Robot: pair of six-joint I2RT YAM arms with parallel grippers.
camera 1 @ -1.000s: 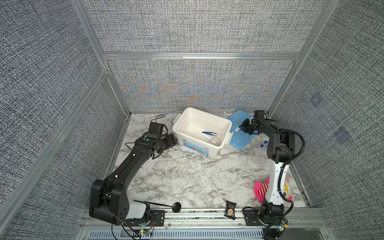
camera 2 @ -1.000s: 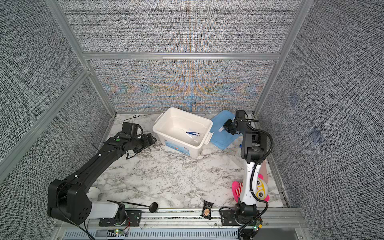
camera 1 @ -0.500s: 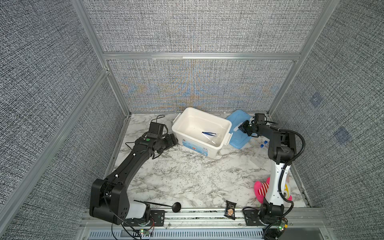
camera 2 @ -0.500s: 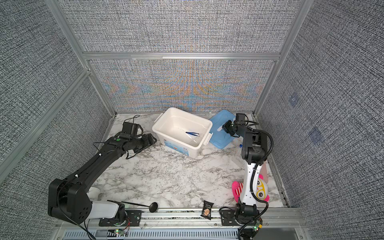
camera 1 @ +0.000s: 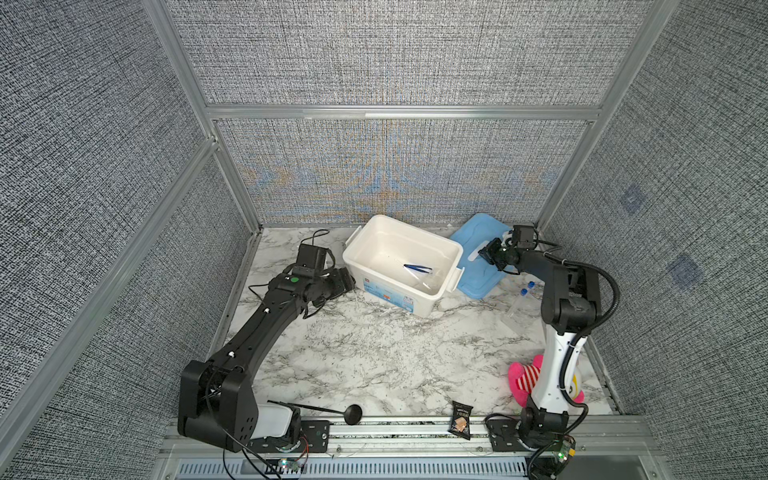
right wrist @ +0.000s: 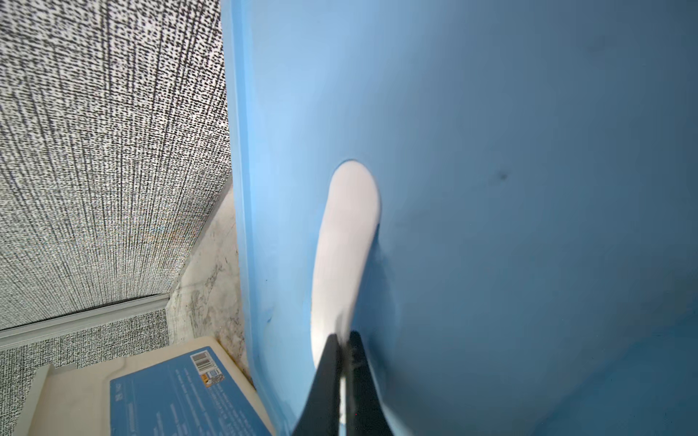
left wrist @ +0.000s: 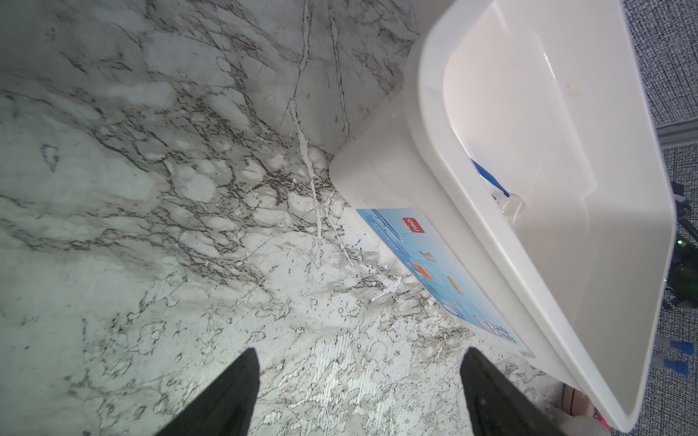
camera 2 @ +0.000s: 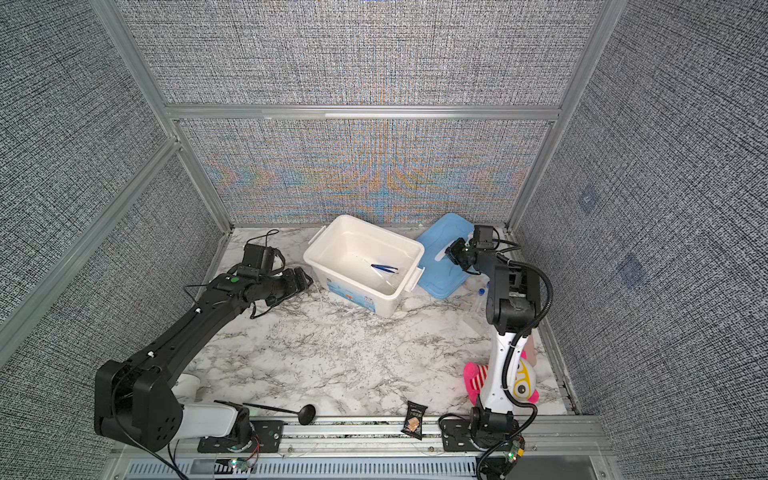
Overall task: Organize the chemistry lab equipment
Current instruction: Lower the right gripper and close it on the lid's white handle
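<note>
My right gripper [camera 1: 488, 253] [right wrist: 343, 336] is shut on the white handle [right wrist: 345, 234] of the blue lid [camera 1: 478, 232] [camera 2: 440, 243], which leans tilted against the white bin [camera 1: 399, 222] [camera 2: 353, 220]. Dark blue tweezers [camera 1: 417, 268] [camera 2: 384, 268] lie inside the bin. Two clear blue-capped tubes [camera 1: 525, 291] rest on the marble right of the lid. A thin white stick [left wrist: 311, 181] lies by the tweezers. My left gripper [camera 1: 349, 280] [left wrist: 359, 362] hovers open and empty just left of the bin.
A pink striped plush [camera 1: 523, 378] sits behind the right arm's base. A black snack packet [camera 1: 460, 419] and a black ladle [camera 1: 332, 411] lie along the front rail. Grey mesh walls close in the back and both sides.
The right jaws have closed onto the lid's handle and the lid has shifted slightly. The left arm has not moved.
</note>
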